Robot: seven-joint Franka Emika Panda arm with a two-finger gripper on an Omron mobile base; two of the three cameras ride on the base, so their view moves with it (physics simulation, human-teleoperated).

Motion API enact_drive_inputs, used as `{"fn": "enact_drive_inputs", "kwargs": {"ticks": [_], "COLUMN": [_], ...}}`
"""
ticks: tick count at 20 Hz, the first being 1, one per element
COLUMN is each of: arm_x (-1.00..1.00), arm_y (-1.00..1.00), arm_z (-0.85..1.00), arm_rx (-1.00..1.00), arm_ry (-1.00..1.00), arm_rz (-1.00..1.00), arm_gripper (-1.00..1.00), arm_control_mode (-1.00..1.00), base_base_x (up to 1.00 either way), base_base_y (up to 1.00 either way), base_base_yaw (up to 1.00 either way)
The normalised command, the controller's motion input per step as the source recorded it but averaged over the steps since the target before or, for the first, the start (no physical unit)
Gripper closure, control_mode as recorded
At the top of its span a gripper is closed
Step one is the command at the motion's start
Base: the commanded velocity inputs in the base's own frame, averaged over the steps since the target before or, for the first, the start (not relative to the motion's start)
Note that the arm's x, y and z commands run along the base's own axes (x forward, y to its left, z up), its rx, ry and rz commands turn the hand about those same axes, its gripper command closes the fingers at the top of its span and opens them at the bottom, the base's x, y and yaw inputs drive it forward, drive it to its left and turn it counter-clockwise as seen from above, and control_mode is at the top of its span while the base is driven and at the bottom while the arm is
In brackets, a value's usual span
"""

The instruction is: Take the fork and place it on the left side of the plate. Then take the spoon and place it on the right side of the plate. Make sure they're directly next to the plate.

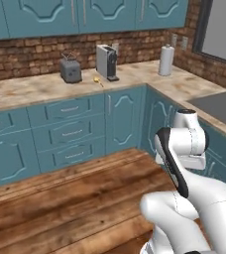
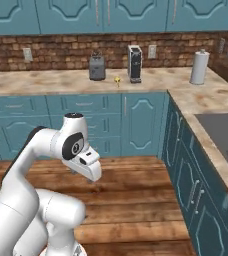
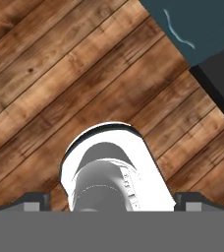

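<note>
- Fingers (image 3: 112, 202): spread wide apart, holding nothing, above wooden floor (image 3: 60, 83).
- Counter (image 1: 35, 89): toaster (image 1: 71, 70), coffee machine (image 1: 106, 62), paper towel roll (image 1: 166, 60); small yellow item (image 1: 96, 79) beside machine.

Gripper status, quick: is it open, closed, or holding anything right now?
Gripper: open, jaws spread wide, holding nothing, pointed down at the wooden floor.

The rendered kitchen is evenly and brightly lit; soft blur is seen throughout, with no harsh shadows or glare.
</note>
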Motion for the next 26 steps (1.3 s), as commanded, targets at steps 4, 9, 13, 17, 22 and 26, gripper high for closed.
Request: {"fn": "enact_drive_inputs", "kwargs": {"ticks": [4, 9, 13, 17, 22, 26], "arm_x": [0.00, 0.00, 0.00, 0.00, 0.00, 0.00], "arm_y": [0.00, 0.00, 0.00, 0.00, 0.00, 0.00], "arm_z": [0.00, 0.00, 0.00, 0.00, 0.00, 0.00], "arm_rx": [0.00, 0.00, 0.00, 0.00, 0.00, 0.00], "arm_ry": [0.00, 0.00, 0.00, 0.00, 0.00, 0.00], "arm_rz": [0.00, 0.00, 0.00, 0.00, 0.00, 0.00], "arm_gripper": [-1.00, -1.00, -1.00, -1.00, -1.00, -1.00], "arm_control_mode": [1.00, 1.00, 1.00, 1.00, 1.00, 1.00], "base_base_x": [1.00, 1.00, 1.00, 1.00, 1.00, 1.00], "base_base_y": [-0.12, -0.15, -0.35, -0.50, -0.63, -0.61], "base_base_yaw": [0.12, 0.20, 0.26, 0.27, 0.36, 0.32]}}
